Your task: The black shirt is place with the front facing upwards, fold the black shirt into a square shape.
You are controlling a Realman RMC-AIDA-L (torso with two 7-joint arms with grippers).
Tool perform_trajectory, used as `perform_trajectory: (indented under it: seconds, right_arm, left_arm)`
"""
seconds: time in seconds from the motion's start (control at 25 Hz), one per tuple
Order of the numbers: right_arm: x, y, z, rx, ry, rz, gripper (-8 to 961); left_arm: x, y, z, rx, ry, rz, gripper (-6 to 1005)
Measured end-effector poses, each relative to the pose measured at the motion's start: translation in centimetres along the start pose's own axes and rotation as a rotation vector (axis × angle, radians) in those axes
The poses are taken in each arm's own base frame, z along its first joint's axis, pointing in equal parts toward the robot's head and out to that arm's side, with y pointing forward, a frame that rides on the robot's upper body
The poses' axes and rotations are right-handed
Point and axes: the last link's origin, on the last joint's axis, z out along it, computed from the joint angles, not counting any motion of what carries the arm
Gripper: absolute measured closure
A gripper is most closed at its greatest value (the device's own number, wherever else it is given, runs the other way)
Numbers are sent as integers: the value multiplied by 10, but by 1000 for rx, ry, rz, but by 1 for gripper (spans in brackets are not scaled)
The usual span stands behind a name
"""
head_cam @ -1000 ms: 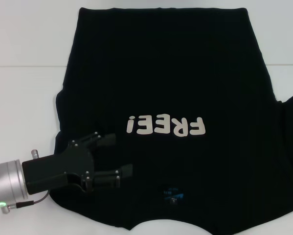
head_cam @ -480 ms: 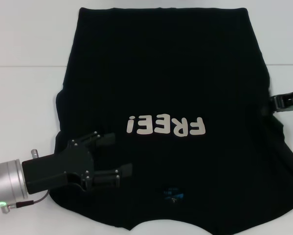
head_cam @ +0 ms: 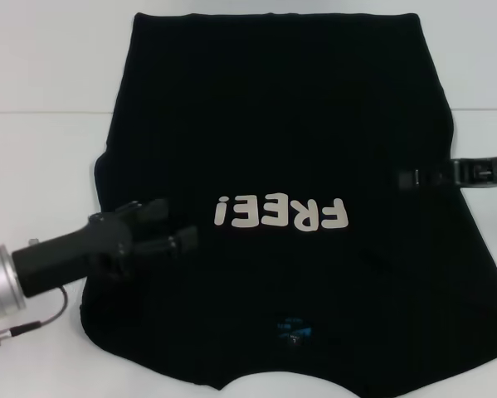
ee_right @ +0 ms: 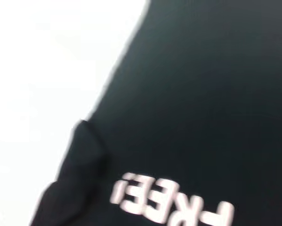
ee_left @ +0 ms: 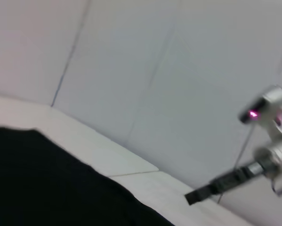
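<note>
White desk (head_cam: pixel 41 157) fills the head view; a seam line runs across it on the left.

The black shirt (head_cam: pixel 281 124) lies spread flat on the desk, front up, covering most of the middle and right of the view. Hem at the far edge, neck opening at the near edge. Both sleeves appear folded in over the body, leaving a rough trapezoid, wider toward the near side. Cream "FREE!" lettering (head_cam: pixel 283 213) sits on the chest and reads upside down from the head camera. Small blue neck label (head_cam: pixel 293 330) just beyond the collar. Cloth also shows in the left wrist view (ee_left: pixel 46 183) against the desk, and in the right wrist view (ee_right: pixel 202 94) with the lettering at its lower edge.

Left end effector (head_cam: pixel 172 225) reaches in from the near left, over the shirt's left side beside the "!" of the print. Its fingers are parted with a clear gap; no cloth visibly pinched between them. Silver wrist section and a cable trail behind it over the bare desk.

Right end effector (head_cam: pixel 410 177) comes in from the right edge, raised well above the shirt's right side, level with a spot just beyond the lettering. It is seen edge-on as a thin dark bar; whether it is spread or closed cannot be told. It shows again, far off, in the left wrist view (ee_left: pixel 197 195).
</note>
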Motion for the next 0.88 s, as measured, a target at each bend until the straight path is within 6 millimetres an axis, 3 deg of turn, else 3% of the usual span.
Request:
perform_trajectory:
  seconds: [0.2, 0.36, 0.6, 0.88]
  right_arm:
    - [35, 2, -3, -137, -92, -258, 544]
    - [64, 12, 14, -171, -135, -511, 378]
    - [83, 22, 38, -170, -155, -671, 94]
    - [83, 18, 44, -139, -157, -671, 76]
  left_arm:
    - [15, -15, -18, 25, -43, -278, 92]
    - [25, -27, -39, 68, -127, -457, 98]
    - [37, -41, -62, 225, -415, -619, 106]
    - [38, -47, -62, 348, -585, -729, 115]
